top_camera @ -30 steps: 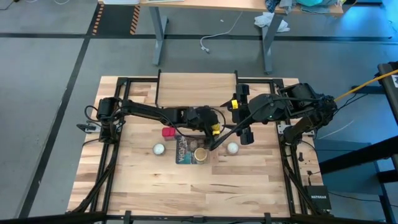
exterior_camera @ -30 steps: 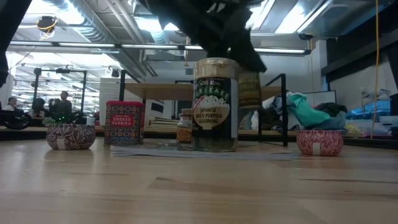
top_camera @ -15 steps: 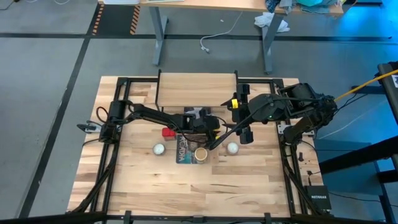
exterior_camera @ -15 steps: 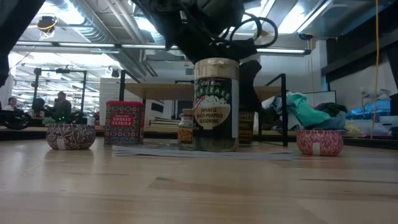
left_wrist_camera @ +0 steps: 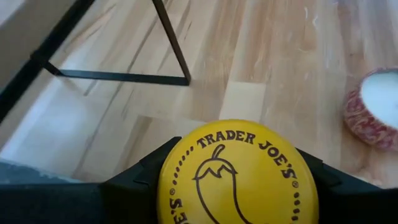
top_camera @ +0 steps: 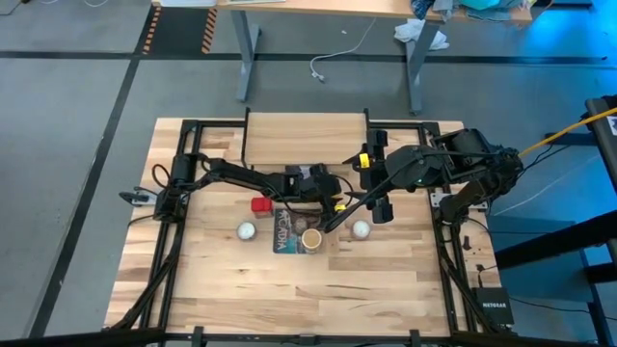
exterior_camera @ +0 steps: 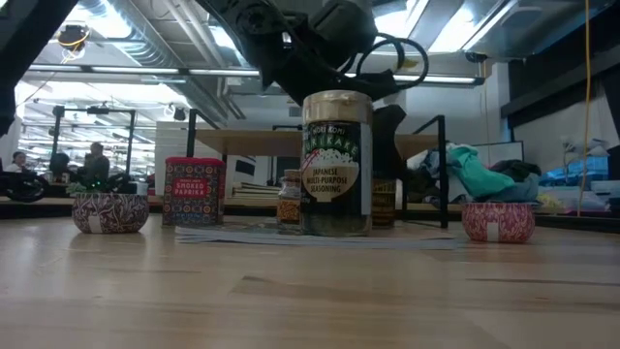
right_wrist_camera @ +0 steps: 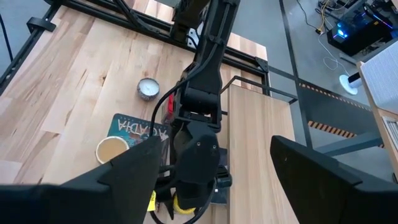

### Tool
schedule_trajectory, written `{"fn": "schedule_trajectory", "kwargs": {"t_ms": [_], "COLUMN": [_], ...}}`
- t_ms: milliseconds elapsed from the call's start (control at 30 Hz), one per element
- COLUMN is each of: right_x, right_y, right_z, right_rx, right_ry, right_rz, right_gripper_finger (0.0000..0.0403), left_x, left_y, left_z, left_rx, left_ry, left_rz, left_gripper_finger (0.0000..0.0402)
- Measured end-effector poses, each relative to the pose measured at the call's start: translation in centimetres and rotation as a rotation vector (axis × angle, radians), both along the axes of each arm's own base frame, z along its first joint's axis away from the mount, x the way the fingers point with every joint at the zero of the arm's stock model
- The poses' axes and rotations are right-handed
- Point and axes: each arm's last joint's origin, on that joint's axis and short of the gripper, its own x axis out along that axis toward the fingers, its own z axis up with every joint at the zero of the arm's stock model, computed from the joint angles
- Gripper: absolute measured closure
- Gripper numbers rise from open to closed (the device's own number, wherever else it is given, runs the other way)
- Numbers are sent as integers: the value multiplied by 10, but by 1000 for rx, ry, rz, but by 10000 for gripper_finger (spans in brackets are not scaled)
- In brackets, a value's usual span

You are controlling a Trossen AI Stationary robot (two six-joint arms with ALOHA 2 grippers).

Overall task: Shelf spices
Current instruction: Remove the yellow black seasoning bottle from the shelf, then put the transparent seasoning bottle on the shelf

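I'm seeing matte black arms trailing looped black cables (yellow tag showing on the right arm (top_camera: 364, 159)).

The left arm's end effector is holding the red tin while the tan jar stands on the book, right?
Not quite. The left wrist view shows the left end effector holding the yellow jar, not the red tin. The tan jar does stand on the book.

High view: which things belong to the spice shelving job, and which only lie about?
Job: red square tin; wide tan-lidded jar; tiny brownish jar; yellow round jar, held by left pincer; light-wood shelf board.
Lying about: two white-topped candle tins; flat dark picture book.
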Motion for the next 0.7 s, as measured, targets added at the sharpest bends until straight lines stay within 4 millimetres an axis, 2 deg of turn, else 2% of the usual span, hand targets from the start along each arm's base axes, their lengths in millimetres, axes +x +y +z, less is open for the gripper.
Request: {"fn": "schedule_trajectory", "kwargs": {"t_ms": [200, 400, 500, 600, 700], "right_x": [0, 0, 0, 0, 0], "right_y": [0, 0, 0, 0, 0], "right_z": [0, 0, 0, 0, 0], "right_rx": [0, 0, 0, 0, 1], "right_ry": [0, 0, 0, 0, -1], "right_rz": [0, 0, 0, 0, 0], "right_gripper_finger": [95, 95, 95, 95, 95], "left_x": [-2, -1, 1, -1, -6], "left_y": [1, -4, -11, -17, -20], "left_z": [-3, -3, 0, 9, 33], "left_rx": [-21, -38, -38, -31, -24], "left_ry": [3, -15, -27, -41, -97], "left_rz": [-7, -8, -23, -42, -44], "left_gripper_finger": [199, 124, 104, 98, 96]}}
